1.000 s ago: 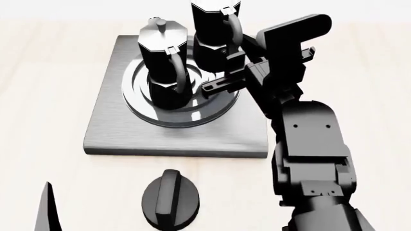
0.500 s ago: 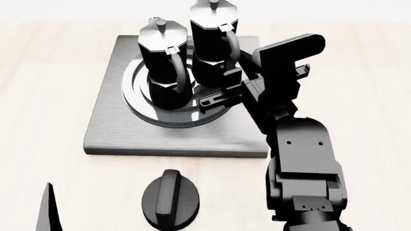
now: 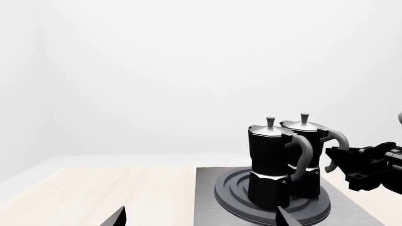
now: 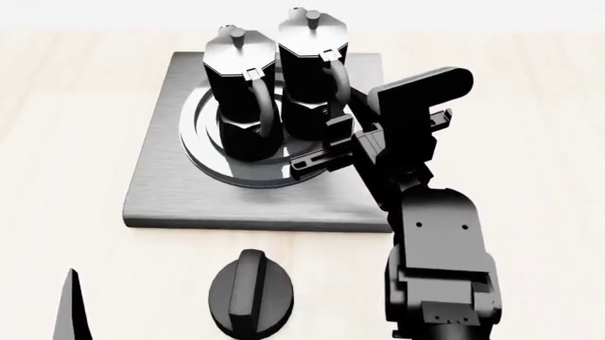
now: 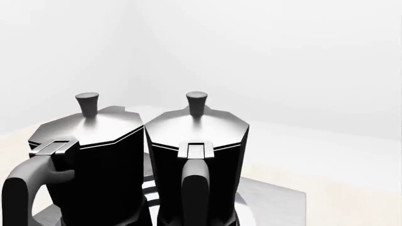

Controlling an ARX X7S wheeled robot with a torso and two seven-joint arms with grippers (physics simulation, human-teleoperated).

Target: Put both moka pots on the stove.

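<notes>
Both moka pots stand upright side by side on the stove's (image 4: 161,191) ring burner. One moka pot (image 4: 241,92) is on the left. The other moka pot (image 4: 310,78) stands to its right with its handle toward my right arm. My right gripper (image 4: 321,144) is at the lower end of that handle and looks shut on it. The left wrist view shows the right gripper (image 3: 330,158) against the far pot (image 3: 308,141). That handle fills the middle of the right wrist view, on the held pot (image 5: 197,155). My left gripper (image 3: 201,219) is open and empty, short of the stove (image 3: 207,197).
A round black dial knob (image 4: 251,294) lies on the light wooden table in front of the stove's near edge. One finger of my left gripper (image 4: 72,312) shows at the lower left of the head view. My right arm reaches over the stove's right front corner.
The right gripper has come back and down toward me with the right pot. That pot has settled upright next to the other one on the burner. The left arm has not moved.
</notes>
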